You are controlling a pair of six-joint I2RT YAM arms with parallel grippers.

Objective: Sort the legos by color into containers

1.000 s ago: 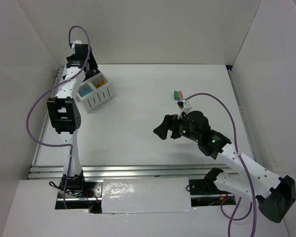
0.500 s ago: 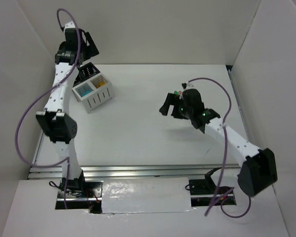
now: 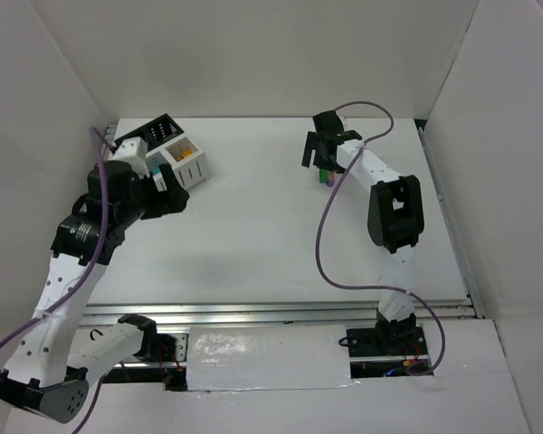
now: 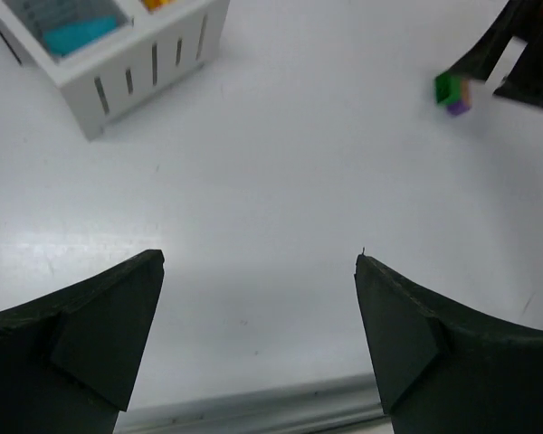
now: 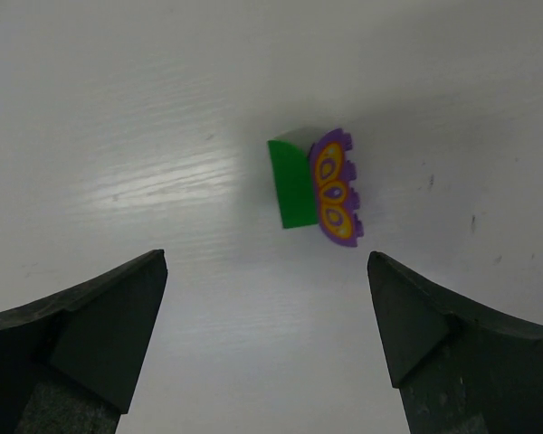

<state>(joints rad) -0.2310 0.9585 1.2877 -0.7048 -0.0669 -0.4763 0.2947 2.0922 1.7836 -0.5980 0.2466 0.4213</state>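
right gripper [image 5: 264, 271], jaws open, hovers over small green plastic brick [image 5: 294, 185] touching purple studded brick [image 5: 337, 188] (left gripper [image 4: 258, 262] open too).

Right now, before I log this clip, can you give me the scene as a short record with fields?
left gripper: open, empty, above the table near the white bin
right gripper: open, empty, above the loose pair
loose legos: green lego touching purple lego, on the table
white bin contents: teal lego, orange lego, separate compartments
black bin: contents unclear
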